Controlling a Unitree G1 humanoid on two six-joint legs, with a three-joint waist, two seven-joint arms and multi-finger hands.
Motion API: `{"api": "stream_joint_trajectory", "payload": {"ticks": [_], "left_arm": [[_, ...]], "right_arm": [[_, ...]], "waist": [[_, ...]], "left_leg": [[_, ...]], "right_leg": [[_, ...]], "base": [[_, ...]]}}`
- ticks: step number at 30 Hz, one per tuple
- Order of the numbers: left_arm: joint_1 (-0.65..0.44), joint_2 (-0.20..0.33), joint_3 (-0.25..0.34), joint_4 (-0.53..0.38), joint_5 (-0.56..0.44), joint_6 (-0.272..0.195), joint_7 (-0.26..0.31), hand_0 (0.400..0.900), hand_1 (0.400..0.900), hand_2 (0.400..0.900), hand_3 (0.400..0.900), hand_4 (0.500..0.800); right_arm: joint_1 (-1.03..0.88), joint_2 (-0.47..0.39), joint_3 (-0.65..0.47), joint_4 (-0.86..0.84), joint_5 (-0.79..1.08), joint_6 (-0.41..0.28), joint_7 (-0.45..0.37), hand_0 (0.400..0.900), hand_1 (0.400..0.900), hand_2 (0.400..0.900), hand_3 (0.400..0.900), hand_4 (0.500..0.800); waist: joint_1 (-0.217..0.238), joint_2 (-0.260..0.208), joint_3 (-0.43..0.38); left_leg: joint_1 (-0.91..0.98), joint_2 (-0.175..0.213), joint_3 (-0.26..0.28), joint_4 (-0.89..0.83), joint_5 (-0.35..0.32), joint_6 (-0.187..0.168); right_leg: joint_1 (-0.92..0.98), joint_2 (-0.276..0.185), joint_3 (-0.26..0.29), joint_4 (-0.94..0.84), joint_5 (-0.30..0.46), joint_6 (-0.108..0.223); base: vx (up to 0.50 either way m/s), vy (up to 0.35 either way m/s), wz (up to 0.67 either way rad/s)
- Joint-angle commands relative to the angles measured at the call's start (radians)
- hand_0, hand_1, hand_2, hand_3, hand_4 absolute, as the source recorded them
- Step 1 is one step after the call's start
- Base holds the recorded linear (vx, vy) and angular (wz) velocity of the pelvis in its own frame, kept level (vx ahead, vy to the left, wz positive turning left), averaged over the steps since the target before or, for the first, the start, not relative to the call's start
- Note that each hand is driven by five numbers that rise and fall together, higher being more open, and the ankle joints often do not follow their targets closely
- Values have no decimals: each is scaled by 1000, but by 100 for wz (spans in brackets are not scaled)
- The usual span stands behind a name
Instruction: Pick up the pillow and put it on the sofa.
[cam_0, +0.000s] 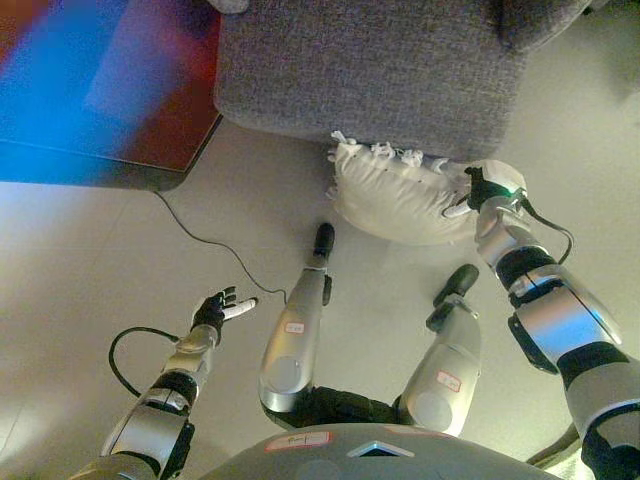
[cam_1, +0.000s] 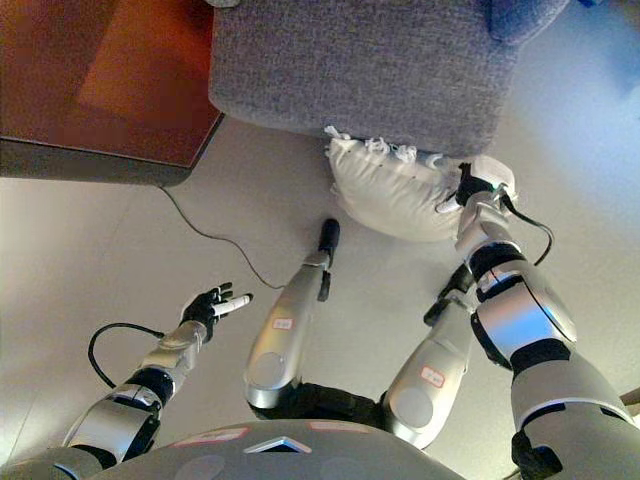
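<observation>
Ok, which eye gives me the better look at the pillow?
The left eye view: the white pillow shows whole on the floor against the grey sofa, with the right hand at its edge. The right eye view shows the same.

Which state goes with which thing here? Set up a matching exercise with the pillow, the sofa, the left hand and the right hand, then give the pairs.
Things:
1. pillow
2. sofa
3. left hand
4. right hand

States:
A. grey, along the top of the view
B. open, out over the bare floor, holding nothing
C. white, lying on the floor against the sofa's base
D. at the pillow's right end, touching it

Pairs: 1-C, 2-A, 3-B, 4-D
</observation>
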Motion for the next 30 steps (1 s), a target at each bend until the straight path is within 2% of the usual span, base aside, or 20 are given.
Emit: {"api": "stream_joint_trajectory", "payload": {"ticks": [1, 10, 14, 23, 30], "left_arm": [[57, 69, 4, -27, -55, -31, 1, 900, 900, 900, 900, 800], [104, 64, 6, -70, -122, -44, 4, 900, 900, 900, 900, 800], [134, 71, 18, -85, -143, -54, 0, 900, 900, 900, 900, 800], [190, 75, 33, -138, -155, -107, -23, 900, 900, 900, 900, 800], [218, 68, 23, -158, -172, -121, -31, 900, 900, 900, 900, 800]], "right_arm": [[-89, -114, 20, -46, -24, 1, -23, 900, 900, 900, 900, 800], [-204, -171, 50, -41, -33, -17, 7, 900, 900, 900, 900, 800], [-271, -192, 76, -57, 10, -39, 52, 900, 900, 900, 900, 800], [-364, -213, 89, -64, 89, -64, 135, 900, 900, 900, 900, 800], [-416, -211, 110, -55, 82, -74, 133, 900, 900, 900, 900, 800]], "waist": [[-2, 47, 8], [9, 89, 28], [16, 107, 28], [38, 129, 28], [46, 151, 28]], "left_leg": [[1, 44, -16, -20, 1, 14], [-109, 34, -20, 47, -6, 16], [-178, 27, -20, 89, -13, 19], [-294, 33, -24, 139, -7, 26], [-361, 29, -30, 170, -9, 27]], "right_leg": [[-34, -56, 62, -34, 50, 48], [-145, -59, 100, 20, 40, 44], [-220, -49, 123, 67, 25, 34], [-348, -36, 145, 144, -2, 22], [-428, -23, 173, 194, -15, 11]], "base": [[-42, 78, 3], [-32, 57, 3], [-41, 77, 3], [-51, 37, 4], [-26, 48, 0]]}}
